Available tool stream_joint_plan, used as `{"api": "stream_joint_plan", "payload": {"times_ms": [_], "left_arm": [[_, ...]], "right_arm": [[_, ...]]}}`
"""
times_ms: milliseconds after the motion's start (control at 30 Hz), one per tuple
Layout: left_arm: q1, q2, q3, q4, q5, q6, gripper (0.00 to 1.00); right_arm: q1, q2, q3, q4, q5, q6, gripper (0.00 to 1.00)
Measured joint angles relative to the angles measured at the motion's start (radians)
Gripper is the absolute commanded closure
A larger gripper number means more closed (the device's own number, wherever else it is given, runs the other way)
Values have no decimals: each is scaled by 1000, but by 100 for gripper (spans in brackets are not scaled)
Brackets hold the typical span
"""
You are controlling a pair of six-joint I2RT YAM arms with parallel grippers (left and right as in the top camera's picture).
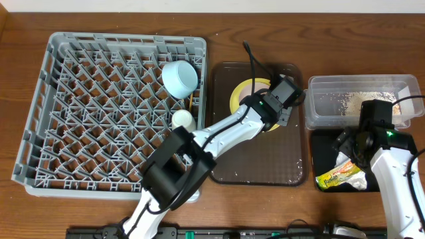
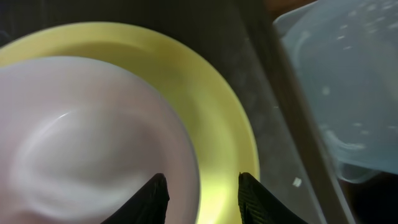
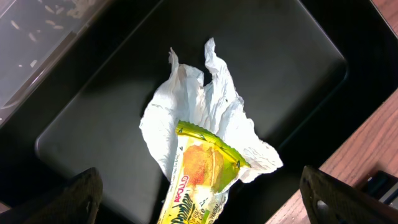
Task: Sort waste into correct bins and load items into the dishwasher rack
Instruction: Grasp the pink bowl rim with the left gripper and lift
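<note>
Ceramic-looking, so probably stiff, slippery, breakable: pinch white bowl (image 2: 93, 143) by its rim, atop yellow plate (image 2: 227, 124) on brown tray (image 1: 265, 166), right of rack (image 1: 40, 133). With left gripper (image 2: 202, 199) apart either side of that rim; right gripper (image 3: 211, 199) spread wide over black tub (image 3: 298, 81).

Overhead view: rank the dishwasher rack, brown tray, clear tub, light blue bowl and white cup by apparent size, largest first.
1. dishwasher rack, by far the biggest
2. brown tray
3. clear tub
4. light blue bowl
5. white cup
None of these look close enough in size to be doubtful.
</note>
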Motion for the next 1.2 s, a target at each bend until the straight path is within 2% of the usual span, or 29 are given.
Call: {"api": "stream_joint_plan", "payload": {"times_ms": [33,333,533,633,800,900,1033,1200], "left_arm": [[0,10,0,6,-3,1,61],[0,23,-2,9,-24,9,94],[0,12,-2,1,-39,19,94],[1,-35,-3,-50,-38,8,94],[4,-230,-7,-215,-4,-39,94],[27,-408,-8,-344,78,-64,94],[137,-634,-7,-530,222,-72,94],[433,-789,-7,-705,461,-24,94]], "right_arm": [[0,0,0,0,0,0,1],[0,0,0,0,0,0,1],[0,0,0,0,0,0,1],[0,0,0,0,0,0,1],[0,0,0,0,0,0,1],[0,0,0,-1,0,0,1],[0,0,0,0,0,0,1],[0,0,0,0,0,0,1]]}}
